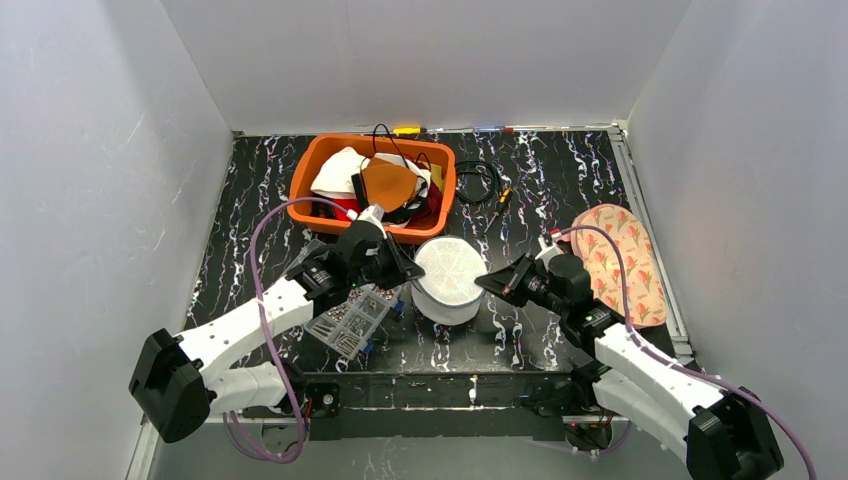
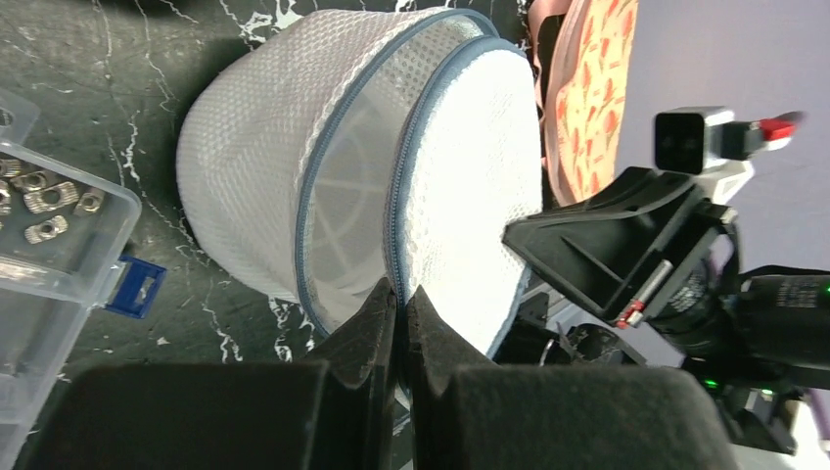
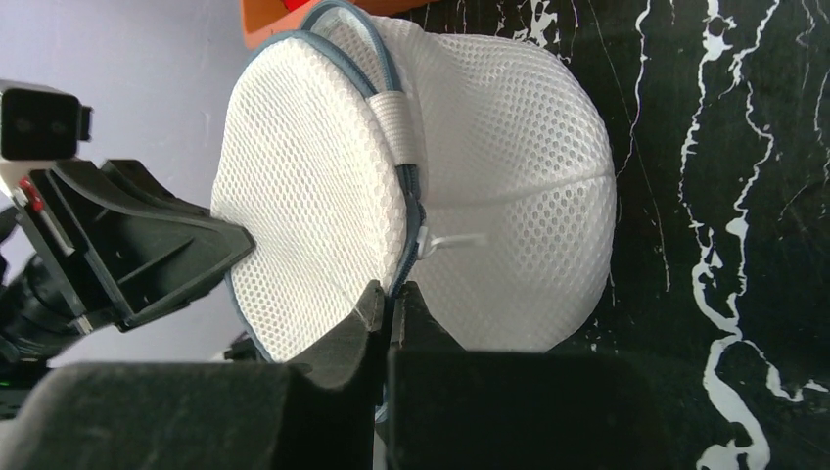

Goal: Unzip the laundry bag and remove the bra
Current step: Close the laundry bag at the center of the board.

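Note:
The laundry bag (image 1: pixel 450 278) is a round white mesh drum with blue-grey zipper trim, standing mid-table. My left gripper (image 1: pixel 406 272) is shut on its left edge; in the left wrist view the gripper (image 2: pixel 402 292) pinches the zipper seam (image 2: pixel 396 196) of the bag (image 2: pixel 245 166). My right gripper (image 1: pixel 486 285) is shut on the opposite side; in the right wrist view the gripper (image 3: pixel 389 289) clamps the zipper line (image 3: pixel 406 186) of the bag (image 3: pixel 509 176), just below a white pull tab (image 3: pixel 436 241). The bra is hidden.
An orange basket (image 1: pixel 300 195) of clothes stands behind the bag. A clear box of metal parts (image 1: pixel 350 318) lies under my left arm. A black cable (image 1: pixel 478 180) and a floral pink piece (image 1: pixel 620 260) lie at the right.

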You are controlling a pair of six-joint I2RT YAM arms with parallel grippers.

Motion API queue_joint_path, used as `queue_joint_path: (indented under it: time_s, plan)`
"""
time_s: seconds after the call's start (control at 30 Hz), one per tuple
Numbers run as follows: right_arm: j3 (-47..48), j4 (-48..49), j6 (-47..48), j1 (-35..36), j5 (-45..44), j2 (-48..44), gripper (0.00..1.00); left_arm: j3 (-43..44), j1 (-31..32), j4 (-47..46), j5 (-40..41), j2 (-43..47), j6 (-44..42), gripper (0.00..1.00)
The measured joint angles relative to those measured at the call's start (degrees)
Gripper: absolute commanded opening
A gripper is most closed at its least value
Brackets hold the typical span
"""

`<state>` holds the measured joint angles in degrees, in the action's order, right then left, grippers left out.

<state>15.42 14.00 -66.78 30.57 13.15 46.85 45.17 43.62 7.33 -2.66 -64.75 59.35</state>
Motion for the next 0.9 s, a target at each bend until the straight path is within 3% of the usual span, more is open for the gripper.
queue_joint_path:
  time_s: [0.2,0.27,0.4,0.5,0.77,0.9]
  plan:
    - [4.8,-7.2,6.1,0.4,0.0,0.0,0.01,1.5,0.2,3.4,1.1,0.0,-2.4,0.08]
    - [5.5,-8.4,7.4,0.5,-0.2,0.2,0.01,1.6,0.3,3.8,1.2,-0.1,-3.0,0.21]
    - [5.7,-11.1,9.4,0.6,-1.6,0.8,0.01,1.6,0.1,6.4,3.4,-0.3,-5.1,0.59]
    - [5.7,-12.6,10.4,0.6,-2.3,1.0,0.01,1.6,-0.1,7.6,4.5,-0.3,-6.3,0.75]
    - [5.7,-13.0,11.4,0.6,-2.5,1.0,0.01,1.4,-0.1,8.1,5.0,1.7,-9.7,0.82]
    - [5.7,-12.8,11.5,0.6,-2.0,1.0,0.01,2.3,-0.1,7.2,2.5,-2.1,-14.0,0.83]
